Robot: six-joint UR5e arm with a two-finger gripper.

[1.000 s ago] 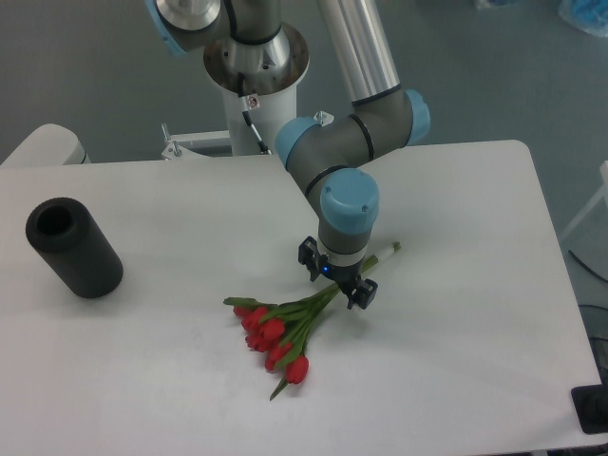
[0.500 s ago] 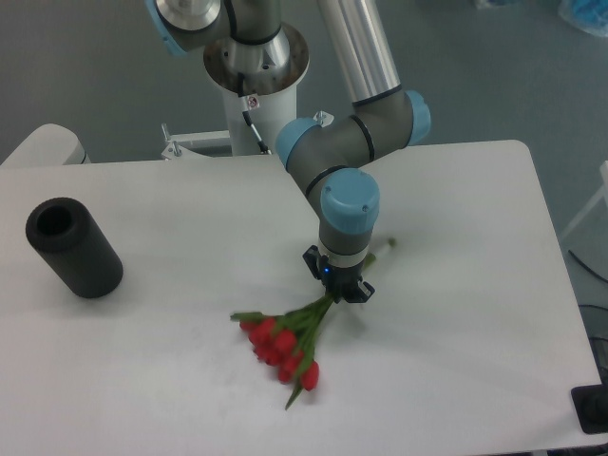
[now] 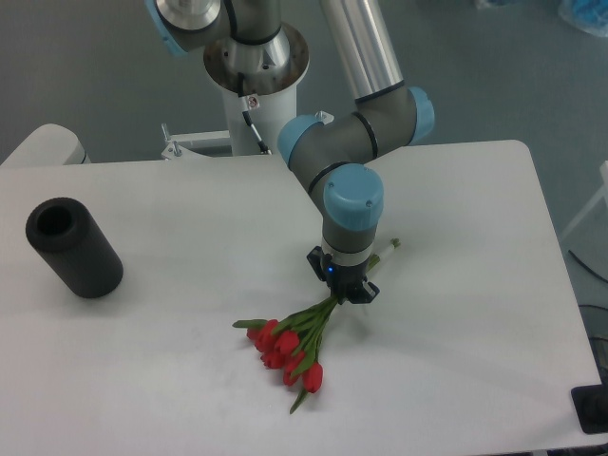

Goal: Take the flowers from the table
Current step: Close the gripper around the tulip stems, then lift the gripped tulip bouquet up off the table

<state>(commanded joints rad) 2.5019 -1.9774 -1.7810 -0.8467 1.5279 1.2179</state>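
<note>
Flowers (image 3: 290,347) — blooms lower-left, stems upper-right

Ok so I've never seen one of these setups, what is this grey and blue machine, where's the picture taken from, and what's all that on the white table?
It is a robot arm: grey tubes joined by blue-capped joints, bolted to a post behind the table. One fixed camera looks down on it from the front, above the table. At the arm's tip is a small two-finger hand, closed on the green stems of the flowers, a bunch of red tulips. The blooms hang low toward the tabletop; I cannot tell whether they touch it. Far to the left stands a black cylinder with a hollow end, untouched.
</note>
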